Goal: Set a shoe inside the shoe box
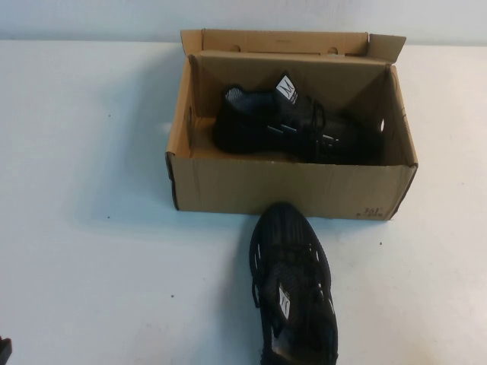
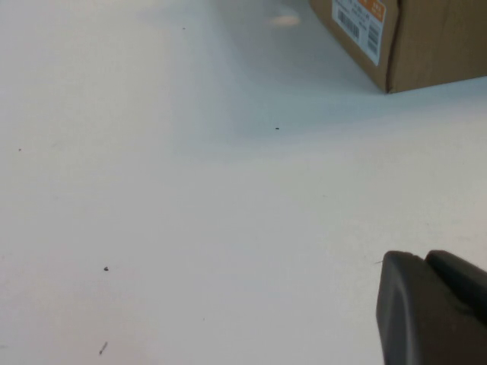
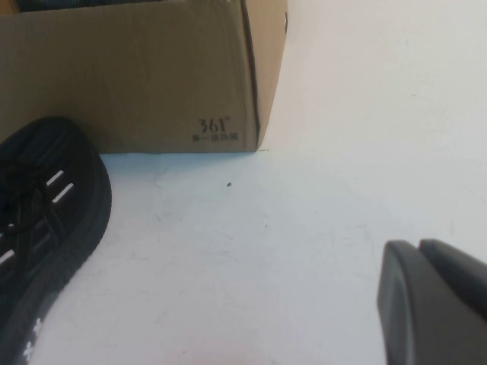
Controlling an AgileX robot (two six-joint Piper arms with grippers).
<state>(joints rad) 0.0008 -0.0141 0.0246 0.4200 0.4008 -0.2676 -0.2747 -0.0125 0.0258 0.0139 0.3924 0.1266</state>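
The brown cardboard shoe box point(image 1: 289, 188) stands open at the table's far middle, lid flap up at the back. One black sneaker point(image 1: 293, 125) lies on its side inside it. A second black sneaker point(image 1: 293, 285) lies on the table just in front of the box, toe toward it. My left gripper point(image 2: 424, 257) is shut and empty, low over bare table far left of the box point(image 2: 434, 38). My right gripper point(image 3: 418, 245) is shut and empty, low over the table to the right of the outer sneaker point(image 3: 46, 205), facing the box front point(image 3: 137, 76).
The white table point(image 1: 91, 228) spreads wide on both sides of the box. A white and orange label point(image 2: 359, 23) is on the box's left end. A dark bit of the left arm point(image 1: 4, 351) shows at the near left corner.
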